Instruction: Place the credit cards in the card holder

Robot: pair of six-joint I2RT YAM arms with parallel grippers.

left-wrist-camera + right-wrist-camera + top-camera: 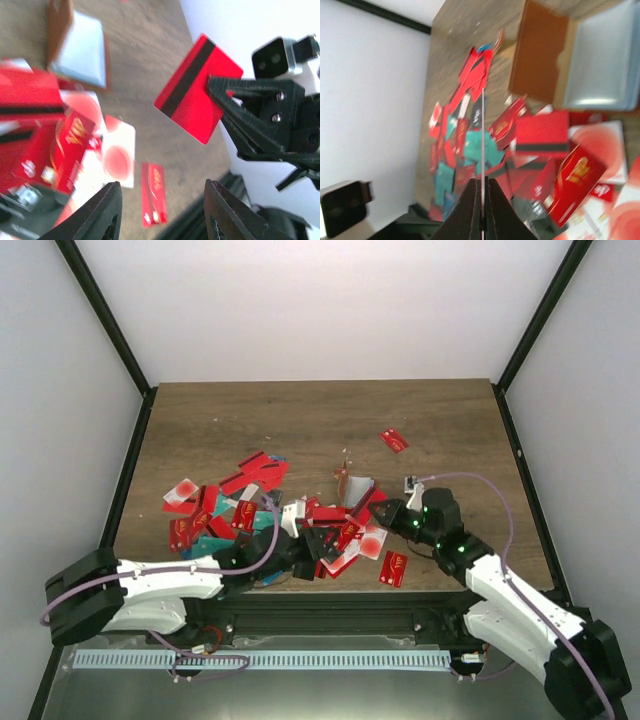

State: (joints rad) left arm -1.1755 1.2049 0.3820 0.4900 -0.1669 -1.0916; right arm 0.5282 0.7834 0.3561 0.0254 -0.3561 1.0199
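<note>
- Cards (250, 505): scattered heap on table (300, 420); judged thin, stiff, light and slick, best pinched at one edge.
- Right gripper (482, 182): clenched on one red card (192, 87), gripped at its edge and held clear of the table.
- Left gripper (162, 189): released, jaws apart, nothing between them.
- Holder (540, 55): open, just beside the heap.

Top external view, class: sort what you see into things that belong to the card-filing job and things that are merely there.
Belongs to the job:
- credit cards, scattered
- card holder, lying open
- red striped card, pinched in the right gripper
- left gripper, open

Merely there:
- wooden table
- purple cable
- white wall
</note>
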